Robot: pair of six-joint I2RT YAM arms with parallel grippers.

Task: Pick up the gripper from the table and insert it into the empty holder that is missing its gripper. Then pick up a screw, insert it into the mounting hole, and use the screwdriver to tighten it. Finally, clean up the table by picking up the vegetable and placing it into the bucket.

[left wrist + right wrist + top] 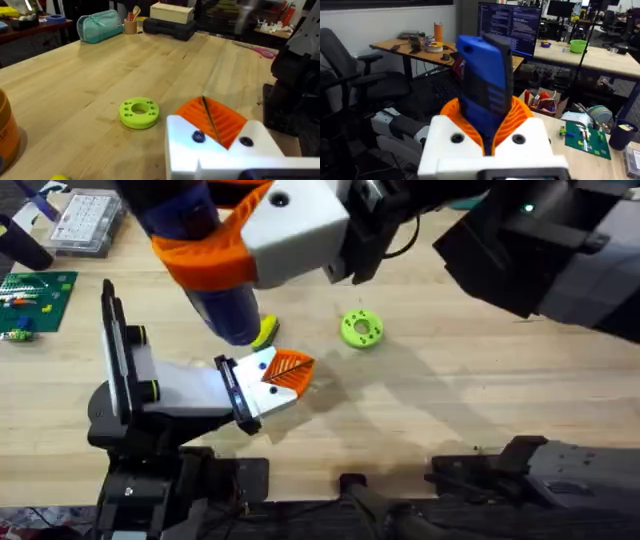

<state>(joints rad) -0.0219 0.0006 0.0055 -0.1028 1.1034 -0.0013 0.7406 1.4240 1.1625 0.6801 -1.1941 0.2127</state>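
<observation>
— Over the worktop [480, 410], which stage of the task is in hand?

— The tightening stage, by all appearances. The right end effector [487, 127] is clenched around the screwdriver [485, 80], which stands roughly upright between its orange pads and, seen from overhead, points down toward the white part at the centre.

— And the left end effector [215, 125]?

— It lies low over the worktop, facing the green disc [139, 112]. Its fingers look closed. A thin dark seam runs between its orange pads, ending just beside a blue-headed screw [198, 136] seated in the white body.

— So what counts as done?

— Judging from the driver being in hand and a screw in place, the insertion of the part and of the screw looks complete; how tight the screw is cannot be seen.

— What is left?

— Finishing the tightening, then the clean-up. The bucket [6, 135] stands at the worktop's edge in the left wrist view, and the vegetable [266, 330] lies on the worktop just beside the screwdriver's lower end, not yet in the bucket.
</observation>
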